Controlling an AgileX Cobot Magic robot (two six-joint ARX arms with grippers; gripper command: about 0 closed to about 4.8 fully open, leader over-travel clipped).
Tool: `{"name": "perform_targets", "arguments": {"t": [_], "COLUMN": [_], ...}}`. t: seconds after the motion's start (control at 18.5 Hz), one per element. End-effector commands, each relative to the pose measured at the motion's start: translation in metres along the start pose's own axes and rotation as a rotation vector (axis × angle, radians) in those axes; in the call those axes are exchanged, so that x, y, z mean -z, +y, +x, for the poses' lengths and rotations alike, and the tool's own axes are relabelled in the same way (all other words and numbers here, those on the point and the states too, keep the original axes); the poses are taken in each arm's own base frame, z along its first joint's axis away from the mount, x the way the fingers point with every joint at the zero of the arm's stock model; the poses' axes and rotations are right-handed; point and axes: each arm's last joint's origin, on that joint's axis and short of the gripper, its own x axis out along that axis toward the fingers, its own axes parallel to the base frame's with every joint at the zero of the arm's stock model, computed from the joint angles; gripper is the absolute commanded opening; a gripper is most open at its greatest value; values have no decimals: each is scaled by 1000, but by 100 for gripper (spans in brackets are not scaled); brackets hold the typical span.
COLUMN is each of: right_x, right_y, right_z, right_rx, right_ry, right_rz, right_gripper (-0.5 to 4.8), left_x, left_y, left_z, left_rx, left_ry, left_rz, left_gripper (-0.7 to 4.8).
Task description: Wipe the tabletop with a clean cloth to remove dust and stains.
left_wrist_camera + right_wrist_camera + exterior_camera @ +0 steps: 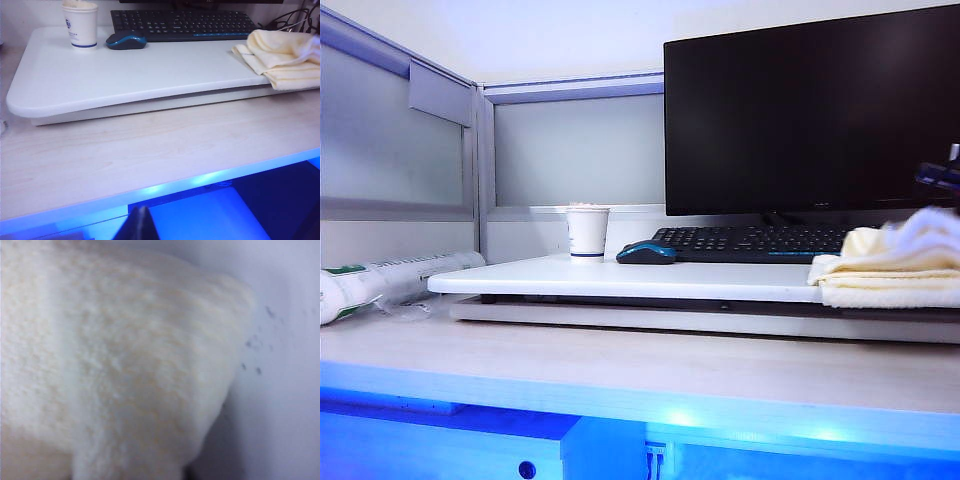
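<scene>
— Wood-grain bench (pixel 620 370) comes first, its front edge lit blue from below. What sits on it?

— The tabletop (pixel 620 277), a thin white slab with a rounded rim, raised on a lower base. A bare strip of bench runs along its front.

— How much open room on the slab?

— Plenty. From the left corner to the cloth (pixel 895 265) the front half is bare. At the back stand a paper cup (pixel 587 232), a blue mouse (pixel 646 252) just beside it, and a black keyboard (pixel 750 243) under the monitor (pixel 810 110).

— And the cloth?

— Cream terry, bunched at the slab's right end, one fold hanging over the front rim.

— The arms?

— The right gripper (pixel 940 178) shows only as a dark blur at the exterior view's right edge, just above the cloth. Its wrist camera is filled with terry pile (a few dark specks (pixel 257 352) dot the white surface alongside), and its jaws are partly open and still opening.

— The left?

— The left gripper (pixel 137 225) hangs low, in front of the bench edge and well apart from the slab; only a dark tip shows, jaws shut and empty.

— Surroundings?

— Grey partition panels (pixel 570 150) behind and a wrapped roll (pixel 380 280) lying on the bench at left.
</scene>
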Motion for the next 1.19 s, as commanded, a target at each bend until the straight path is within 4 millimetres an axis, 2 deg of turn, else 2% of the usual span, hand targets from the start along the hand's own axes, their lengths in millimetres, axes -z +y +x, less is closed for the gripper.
{"name": "perform_targets", "arguments": {"t": [0.05, 0.11, 0.16, 0.27, 0.43, 0.54, 0.7, 1.08, 1.19], "right_x": [-9, -12, -14, -26, -51, -64, -78, -76, -71], "right_y": [5, 6, 9, 18, 32, 45, 59, 99, 113], "right_z": [-2, -2, -4, -10, -26, -36, -50, -105, -130], "right_rx": [-88, -122, -151, -194, -219, -244, -275, -396, -428], "right_ry": [-75, -92, -97, -124, -186, -213, -256, -354, -416], "right_rz": [32, 49, 63, 38, 6, -20, -48, -133, -224], "right_gripper": [262, 355, 418, 479, 479, 479, 479, 479, 438], "left_x": [-1, -1, -1, -1, -1, -1, -1, -1, -1], "left_y": [0, 0, 0, 0, 0, 0, 0, 0, 0], "left_z": [0, 0, 0, 0, 0, 0, 0, 0, 0], "left_rx": [-1, -1, -1, -1, 0, -1, 0, 0, -2], "left_ry": [-6, -6, -6, -6, -6, -6, -6, -6, -6], "left_rz": [3, 3, 3, 3, 3, 3, 3, 3, 4], "left_gripper": [-5, -5, -5, -4, 5, 55, 55, 58, 57]}}
